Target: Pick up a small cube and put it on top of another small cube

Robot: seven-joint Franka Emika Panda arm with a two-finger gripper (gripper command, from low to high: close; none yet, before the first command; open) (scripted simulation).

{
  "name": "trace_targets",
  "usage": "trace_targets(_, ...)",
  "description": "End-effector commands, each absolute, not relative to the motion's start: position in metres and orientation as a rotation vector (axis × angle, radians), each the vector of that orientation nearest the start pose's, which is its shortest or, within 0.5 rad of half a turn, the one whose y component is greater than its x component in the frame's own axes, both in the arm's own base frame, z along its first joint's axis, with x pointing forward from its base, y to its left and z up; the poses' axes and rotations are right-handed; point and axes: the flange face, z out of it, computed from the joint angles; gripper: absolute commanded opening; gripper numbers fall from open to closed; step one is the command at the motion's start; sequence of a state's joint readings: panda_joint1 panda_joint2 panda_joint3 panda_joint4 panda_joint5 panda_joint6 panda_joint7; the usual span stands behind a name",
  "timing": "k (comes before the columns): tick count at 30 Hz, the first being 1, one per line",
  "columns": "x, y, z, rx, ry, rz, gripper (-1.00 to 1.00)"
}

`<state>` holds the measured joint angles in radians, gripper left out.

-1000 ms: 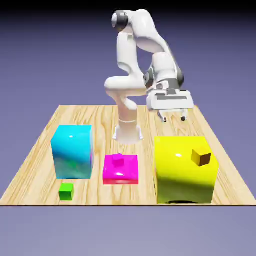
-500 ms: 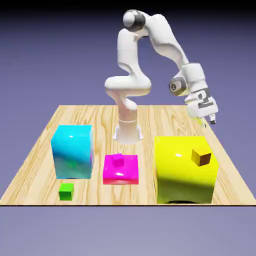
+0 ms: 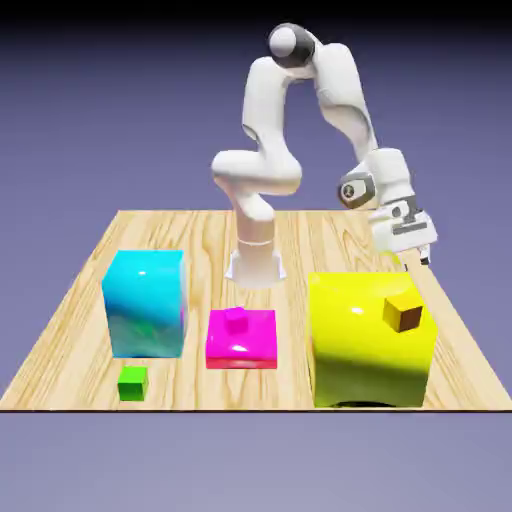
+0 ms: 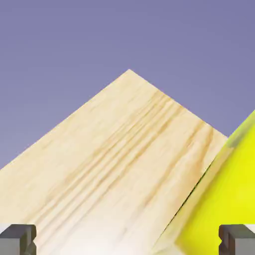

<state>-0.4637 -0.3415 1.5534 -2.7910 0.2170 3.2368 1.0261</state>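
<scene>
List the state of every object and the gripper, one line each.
gripper: open, empty, tilted behind the yellow block.
brown cube: resting on the yellow block.
magenta cube: resting on the magenta block.
green cube: on the table, ungrasped.
cyan block: upright, untouched.

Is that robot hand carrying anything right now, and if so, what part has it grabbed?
Nothing is held. The gripper is open, its fingertips wide apart with only the table and the big yellow cube showing between them.

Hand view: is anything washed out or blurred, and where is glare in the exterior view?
Hand view: table fades to white near the bottom edge; large yellow cube has a soft, blurred edge. Exterior view: bright glare patches on that cube's top and on the magenta block.
</scene>
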Motion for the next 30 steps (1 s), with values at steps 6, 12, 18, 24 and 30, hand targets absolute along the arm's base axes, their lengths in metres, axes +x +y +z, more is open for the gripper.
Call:
trace_targets(6,0.225,0.340,0.242,-2.780,0.223,-0.704,0.00)
trace_targets(12,0.219,0.327,0.212,-2.774,0.358,-0.666,0.00)
trace_targets(18,0.209,0.312,0.183,-2.763,0.500,-0.598,0.00)
trace_targets(24,0.222,0.304,0.163,-2.748,0.582,-0.612,0.00)
trace_targets(30,0.236,0.308,0.117,-2.752,0.584,-0.600,0.00)
